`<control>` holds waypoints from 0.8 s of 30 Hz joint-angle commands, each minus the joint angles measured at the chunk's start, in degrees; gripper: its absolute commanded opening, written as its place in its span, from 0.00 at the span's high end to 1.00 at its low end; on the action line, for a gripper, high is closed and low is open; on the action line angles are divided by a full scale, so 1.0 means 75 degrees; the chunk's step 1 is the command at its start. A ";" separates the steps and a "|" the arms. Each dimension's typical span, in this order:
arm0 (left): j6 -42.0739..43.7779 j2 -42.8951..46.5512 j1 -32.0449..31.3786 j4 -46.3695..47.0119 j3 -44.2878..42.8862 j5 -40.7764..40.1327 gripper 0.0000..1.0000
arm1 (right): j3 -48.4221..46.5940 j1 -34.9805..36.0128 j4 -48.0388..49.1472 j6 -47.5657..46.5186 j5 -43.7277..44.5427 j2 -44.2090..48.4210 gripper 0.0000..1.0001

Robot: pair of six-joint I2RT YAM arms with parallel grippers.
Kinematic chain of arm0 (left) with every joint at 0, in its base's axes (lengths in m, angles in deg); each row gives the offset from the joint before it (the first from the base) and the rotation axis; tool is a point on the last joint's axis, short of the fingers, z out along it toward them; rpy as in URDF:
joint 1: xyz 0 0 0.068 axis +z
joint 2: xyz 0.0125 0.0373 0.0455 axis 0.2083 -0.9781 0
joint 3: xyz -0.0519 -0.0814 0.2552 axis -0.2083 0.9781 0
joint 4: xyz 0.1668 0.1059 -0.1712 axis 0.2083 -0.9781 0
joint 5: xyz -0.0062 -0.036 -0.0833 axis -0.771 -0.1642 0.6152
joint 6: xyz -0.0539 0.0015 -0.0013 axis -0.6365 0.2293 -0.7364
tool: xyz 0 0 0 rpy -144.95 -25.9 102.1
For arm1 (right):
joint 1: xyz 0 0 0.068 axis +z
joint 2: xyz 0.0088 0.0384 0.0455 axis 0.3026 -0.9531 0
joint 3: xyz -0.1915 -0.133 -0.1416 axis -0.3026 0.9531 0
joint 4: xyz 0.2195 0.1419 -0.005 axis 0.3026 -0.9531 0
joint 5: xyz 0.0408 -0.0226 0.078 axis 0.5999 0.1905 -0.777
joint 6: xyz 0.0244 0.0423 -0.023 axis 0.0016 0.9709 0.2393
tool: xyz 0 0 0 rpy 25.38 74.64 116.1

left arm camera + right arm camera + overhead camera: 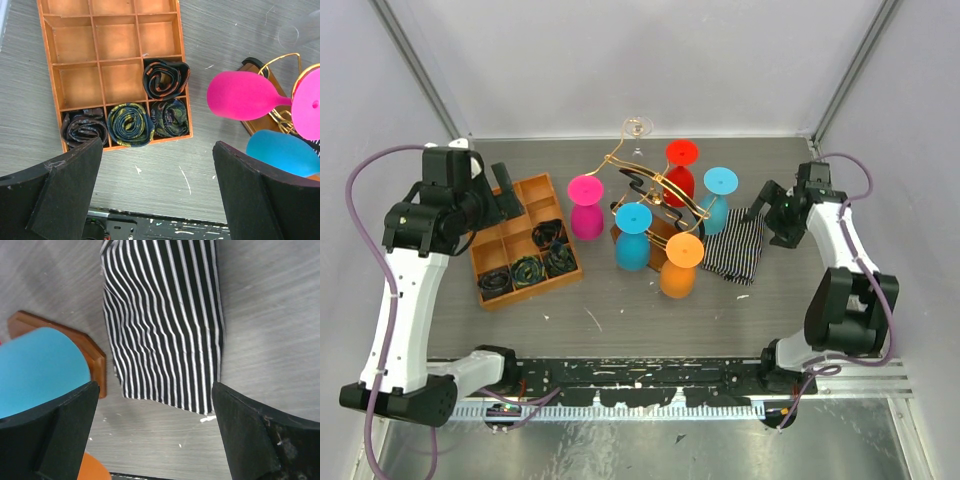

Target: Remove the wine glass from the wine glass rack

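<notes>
The wine glass rack (660,186), gold curly wire on a brown wooden base (95,358), stands mid-table. Several wine glasses hang upside down from it: pink (585,206), red (681,170), two blue (633,236), orange (680,266) and a clear one (638,128) at the back. My left gripper (512,198) hovers open over the orange tray, left of the pink glass (240,95), holding nothing (157,149). My right gripper (767,212) is open above the striped cloth, right of the rack, with nothing between its fingers (155,388). A blue glass (40,370) shows at its left.
An orange compartment tray (480,276) left of the rack holds rolled ties (131,123) in its near cells. A black-and-white striped cloth (738,246) lies flat beside the rack's right side. Walls enclose the table at the back and sides.
</notes>
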State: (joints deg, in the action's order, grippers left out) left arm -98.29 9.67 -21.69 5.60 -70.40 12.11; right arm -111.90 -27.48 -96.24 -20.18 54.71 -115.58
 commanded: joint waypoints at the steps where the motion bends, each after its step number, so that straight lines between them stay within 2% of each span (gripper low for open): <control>1: 0.0250 0.0162 0.0044 0.0020 0.0204 -0.0257 0.02 | -0.0845 -0.0011 0.0428 0.0423 -0.1121 -0.0823 0.00; 4: 0.0375 0.0302 0.0037 0.0077 0.0312 -0.0457 0.02 | -0.1257 -0.0002 0.0033 0.0397 -0.1398 -0.1600 0.00; 7: 0.0387 0.0322 0.0045 0.0144 0.0362 -0.0491 0.02 | -0.1152 0.0069 0.0171 0.0458 -0.1432 -0.1773 0.00; 14: 0.0116 0.0082 0.0047 0.0194 0.0410 -0.0049 0.02 | -0.1317 0.0595 -0.0043 0.0475 -0.1649 -0.2666 0.00; 19: 0.0193 0.0105 0.0048 0.0211 0.0391 -0.0154 0.02 | -0.1138 0.0671 0.0491 0.0764 -0.2024 -0.3404 0.00; 24: 0.0213 0.0018 0.0047 0.0187 0.0176 -0.0137 0.02 | -0.1534 0.0513 0.0654 0.1109 -0.0724 -0.3802 0.00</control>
State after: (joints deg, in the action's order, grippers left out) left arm -97.00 10.28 -21.54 5.77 -67.93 10.97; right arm -120.30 -22.54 -94.49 -13.84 41.46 -141.50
